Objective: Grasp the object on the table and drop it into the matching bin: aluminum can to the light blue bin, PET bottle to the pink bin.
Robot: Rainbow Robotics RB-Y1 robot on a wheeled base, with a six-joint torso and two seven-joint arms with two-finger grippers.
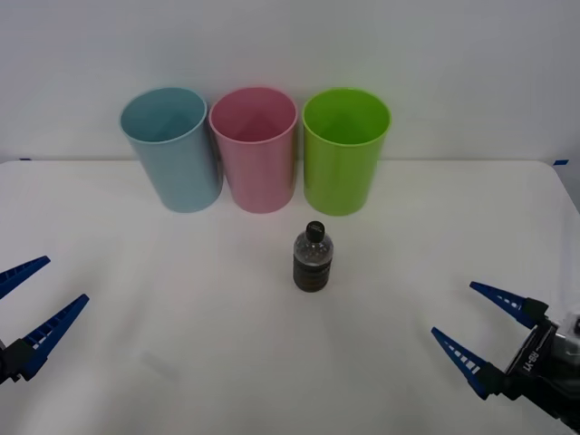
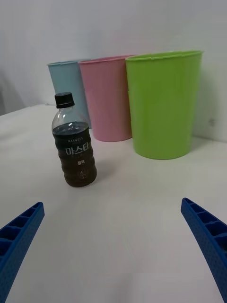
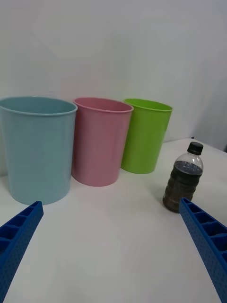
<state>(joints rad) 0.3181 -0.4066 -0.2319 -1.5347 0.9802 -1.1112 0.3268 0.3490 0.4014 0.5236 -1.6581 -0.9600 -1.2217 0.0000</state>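
Bottle [image 1: 314, 260] stands upright on the bench [image 1: 163, 308], ahead of and between the left hand [image 1: 34, 301] and right hand [image 1: 474, 324], both spread, near the pink bin [image 1: 256, 149].

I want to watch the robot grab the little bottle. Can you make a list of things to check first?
1. Bottle standing upright on the table: ok.
2. Right gripper open, apart from the bottle: ok.
3. Left gripper open, raised over the table's near left: ok.
4. Nothing lies between the right gripper and the bottle: ok.
5. Pink bin upright, mouth open, between the light blue bin and the green bin: ok.
6. Bottle cap screwed tight: cannot tell.
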